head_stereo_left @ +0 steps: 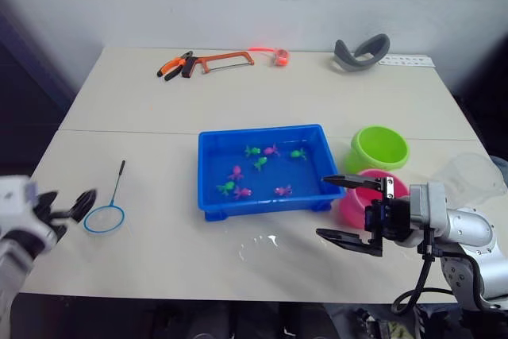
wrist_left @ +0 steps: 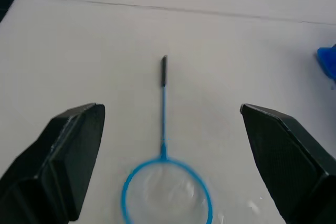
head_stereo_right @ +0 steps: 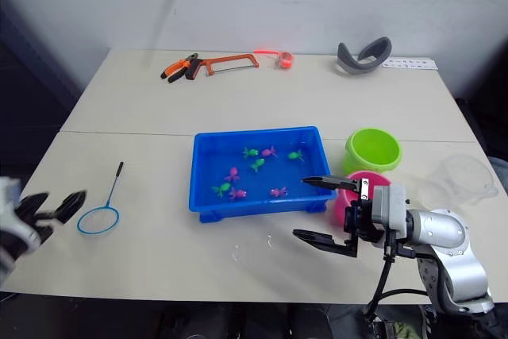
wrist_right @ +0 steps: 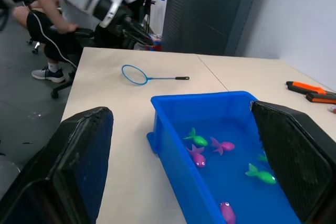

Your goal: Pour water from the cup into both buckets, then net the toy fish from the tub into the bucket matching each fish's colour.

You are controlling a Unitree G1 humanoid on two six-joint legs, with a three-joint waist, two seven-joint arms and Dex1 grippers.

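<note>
Your left gripper (head_stereo_left: 65,206) hangs with its jaws released at about 8 o'clock of the table (head_stereo_left: 143,125), just short of the net (head_stereo_left: 109,206), whose hoop lies flat and whose black handle tip points toward 12. Nothing lies between those fingers and the hoop.

Your right gripper (head_stereo_left: 343,209) is spread wide and empty at 4 o'clock, just off the tub's (head_stereo_left: 208,171) near right corner. The tub sits mid-table with the toy fish (head_stereo_left: 260,163), green and pink, scattered in it. At the tub's 3 o'clock stands the green bucket (head_stereo_left: 379,148); the pink bucket (head_stereo_left: 349,206) sits nearer you, partly hidden behind your right gripper. The cup (head_stereo_left: 473,175) lies farther toward 3, at the table edge.

A small wet patch (head_stereo_left: 258,245) shines at the tub's 6 o'clock. At 12 o'clock lie orange pliers (head_stereo_left: 175,65), a hacksaw (head_stereo_left: 226,60) and a grey curved piece (head_stereo_left: 361,52). The beige table meets a pale wall. The right wrist view catches a seated person (wrist_right: 44,17) beyond the table.
</note>
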